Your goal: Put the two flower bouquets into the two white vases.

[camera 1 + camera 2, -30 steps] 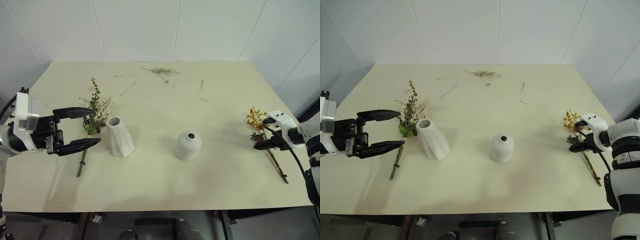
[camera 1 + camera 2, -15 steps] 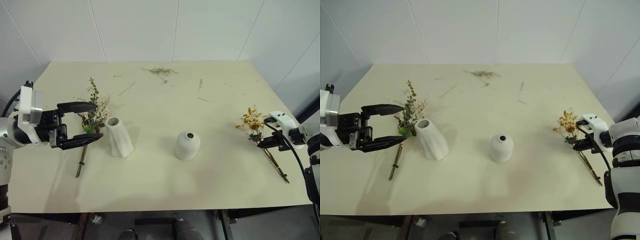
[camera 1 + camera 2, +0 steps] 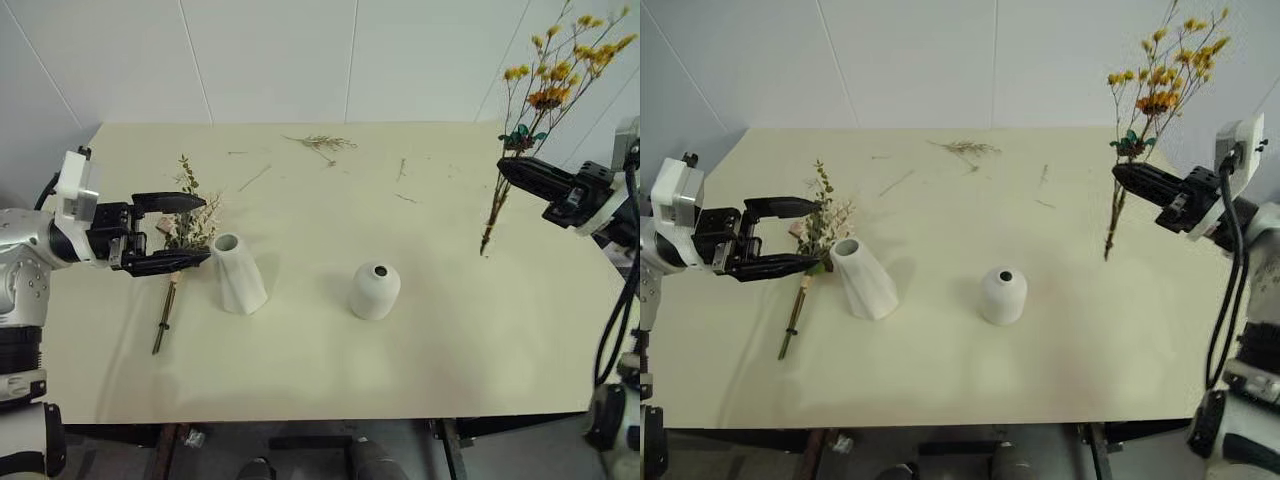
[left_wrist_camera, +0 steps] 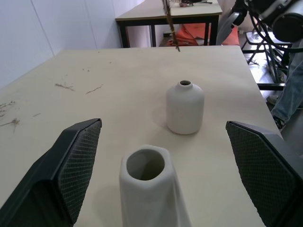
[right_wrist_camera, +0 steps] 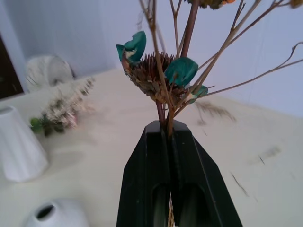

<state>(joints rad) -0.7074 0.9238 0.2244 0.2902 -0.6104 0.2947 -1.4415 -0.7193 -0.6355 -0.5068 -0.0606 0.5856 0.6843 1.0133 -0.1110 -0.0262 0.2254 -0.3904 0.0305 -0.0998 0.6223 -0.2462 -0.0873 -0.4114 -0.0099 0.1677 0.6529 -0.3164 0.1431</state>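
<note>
The yellow bouquet [image 3: 520, 120] hangs upright in the air above the table's [image 3: 420, 350] right side, its stems pinched in my right claw [image 3: 508, 168], which is clamped tight. The pale-flowered bouquet [image 3: 185, 240] lies flat beside the tall vase [image 3: 238, 273]; my left claw [image 3: 195, 232] hovers over it, spread wide and empty. The round vase [image 3: 375, 290] stands mid-table

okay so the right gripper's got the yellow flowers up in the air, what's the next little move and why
Probably carry the yellow bouquet toward the short round vase, aiming the stem end at its small top hole. The right gripper is shut on the stems, which hang clear above the table, off to the vase's right. The taller vase sits nearer the left gripper.
</note>
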